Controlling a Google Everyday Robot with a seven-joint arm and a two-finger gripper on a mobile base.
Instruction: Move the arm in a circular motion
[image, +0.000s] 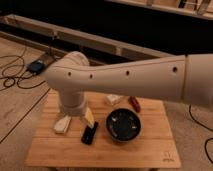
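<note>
The cream-white arm (130, 77) reaches across the view from the right, with small dark holes along its thick segment. It bends at a rounded joint (67, 75) and turns down over the left half of the wooden table (150, 152). My gripper (88, 118) is the small tan tip at the end of the arm. It hangs well above the table between a white object (62, 124) and a black object (89, 134). It holds nothing that I can see.
A dark bowl (123, 125) sits mid-table, right of the gripper. A white bottle (114, 99) and a red item (135, 104) lie behind the bowl. Cables and a blue device (36, 66) lie on the floor at the left. A dark wall with rails runs behind.
</note>
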